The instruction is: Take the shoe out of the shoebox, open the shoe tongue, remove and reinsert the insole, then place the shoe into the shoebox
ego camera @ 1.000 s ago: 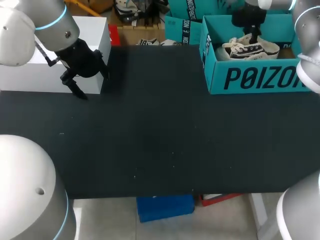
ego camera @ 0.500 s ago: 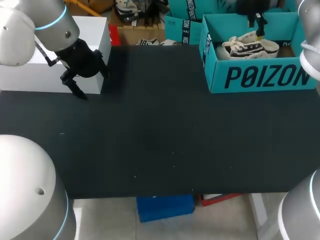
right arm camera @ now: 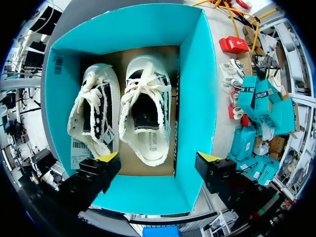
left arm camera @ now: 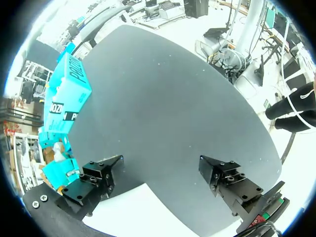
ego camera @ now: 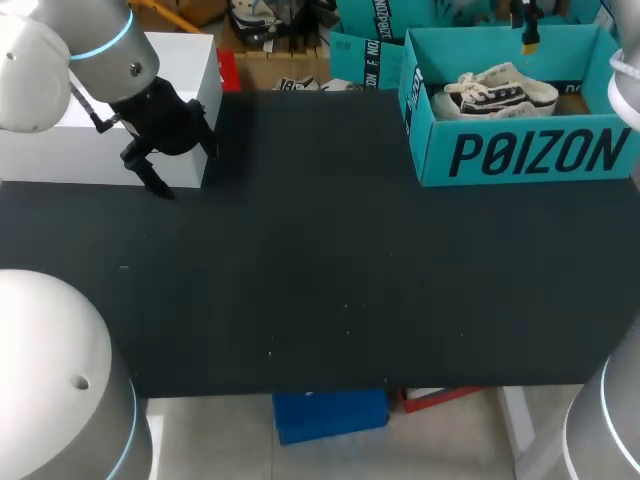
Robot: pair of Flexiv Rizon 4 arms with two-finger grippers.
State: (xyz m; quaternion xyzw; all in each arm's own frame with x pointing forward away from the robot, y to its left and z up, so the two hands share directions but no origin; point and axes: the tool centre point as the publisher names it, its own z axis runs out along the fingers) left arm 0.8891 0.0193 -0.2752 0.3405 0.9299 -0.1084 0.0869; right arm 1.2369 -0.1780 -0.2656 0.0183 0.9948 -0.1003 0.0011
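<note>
Lifted from the one-o'clock shoebox (ego camera: 520,155), my right gripper (right arm camera: 158,160) hangs spread and empty over the sneakers (right arm camera: 145,116); left gripper (left arm camera: 158,170) spread too. Placing looks done; retreat next.

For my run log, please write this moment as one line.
right gripper: open, empty, above shoebox | shoes: both inside shoebox | left gripper: open, empty, near white box

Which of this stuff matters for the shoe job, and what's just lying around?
For the job: teal shoebox; inside it one shoe and its mate; right gripper, open above them.
Lying about: white box, with the left gripper open over it.
</note>
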